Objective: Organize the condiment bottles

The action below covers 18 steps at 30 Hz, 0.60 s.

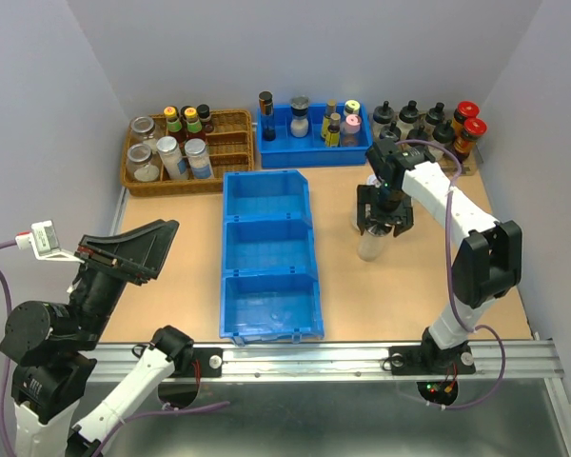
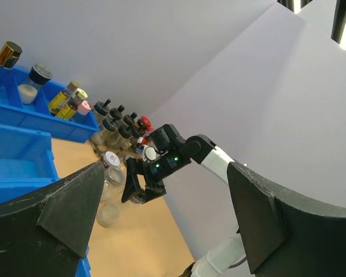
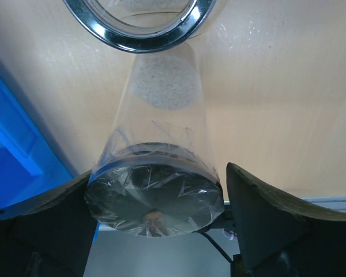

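The table [image 1: 171, 314] carries a row of three blue bins [image 1: 266, 249] in its middle. At 8 o'clock from them the left gripper [image 1: 162, 249] hangs with its jaws spread wide and nothing in them. At 3 o'clock the right gripper [image 1: 383, 230] points down over a glass jar [image 1: 371, 249] on the wood. Only its wrist view shows the film-covered lid [image 3: 153, 193] between both fingers [image 3: 271, 231]. Whether they press it, I cannot tell. A second jar [image 3: 138, 29] with a silver rim stands just beyond, at 12 o'clock.
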Tool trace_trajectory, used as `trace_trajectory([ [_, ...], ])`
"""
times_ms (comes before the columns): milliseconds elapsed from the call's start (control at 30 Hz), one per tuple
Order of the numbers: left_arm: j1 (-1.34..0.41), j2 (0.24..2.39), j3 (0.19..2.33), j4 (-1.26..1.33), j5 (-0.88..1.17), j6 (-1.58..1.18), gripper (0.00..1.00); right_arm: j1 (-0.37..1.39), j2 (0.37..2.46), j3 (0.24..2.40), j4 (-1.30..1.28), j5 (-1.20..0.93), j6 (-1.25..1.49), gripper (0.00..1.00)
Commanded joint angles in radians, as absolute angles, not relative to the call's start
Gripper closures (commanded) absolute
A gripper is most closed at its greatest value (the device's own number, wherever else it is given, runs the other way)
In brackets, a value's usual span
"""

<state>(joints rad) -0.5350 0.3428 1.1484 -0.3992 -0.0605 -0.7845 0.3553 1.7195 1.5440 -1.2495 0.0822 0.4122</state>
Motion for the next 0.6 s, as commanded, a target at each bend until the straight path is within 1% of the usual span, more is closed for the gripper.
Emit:
trace_trajectory([
  [0, -0.538, 0.325, 1.147, -0.365, -0.058, -0.792, 0.01, 0.362, 1.733, 1.589, -1.229, 0.061, 0.394, 0.23],
  [67, -0.538, 0.318, 1.146, -0.370, -0.064, -0.795, 0.01, 0.364, 1.729, 1.589, -1.226, 0.066, 0.393, 0.32],
  [100, -0.538, 0.316, 1.141, -0.371, -0.064, -0.796, 0.01, 0.364, 1.724, 1.591, -1.226, 0.071, 0.391, 0.44],
  [133, -0.538, 0.313, 1.140, -0.371, -0.064, -0.799, 0.01, 0.364, 1.718, 1.594, -1.226, 0.074, 0.390, 0.53],
  [200, -0.538, 0.311, 1.134, -0.370, -0.064, -0.802, 0.01, 0.364, 1.703, 1.600, -1.227, 0.089, 0.393, 0.76],
  [233, -0.538, 0.311, 1.132, -0.368, -0.064, -0.805, 0.01, 0.364, 1.683, 1.603, -1.230, 0.118, 0.400, 0.98],
  [267, -0.538, 0.311, 1.132, -0.365, -0.064, -0.807, 0.01, 0.364, 1.672, 1.609, -1.235, 0.123, 0.400, 1.00],
  [433, -0.537, 0.316, 1.132, -0.361, -0.060, -0.808, 0.01, 0.367, 1.551, 1.638, -1.221, 0.063, 0.408, 1.00],
  [533, -0.538, 0.319, 1.135, -0.359, -0.058, -0.810, 0.01, 0.377, 1.456, 1.669, -1.209, -0.056, 0.410, 1.00],
  [567, -0.538, 0.321, 1.135, -0.359, -0.058, -0.810, 0.01, 0.380, 1.438, 1.672, -1.206, -0.131, 0.410, 1.00],
])
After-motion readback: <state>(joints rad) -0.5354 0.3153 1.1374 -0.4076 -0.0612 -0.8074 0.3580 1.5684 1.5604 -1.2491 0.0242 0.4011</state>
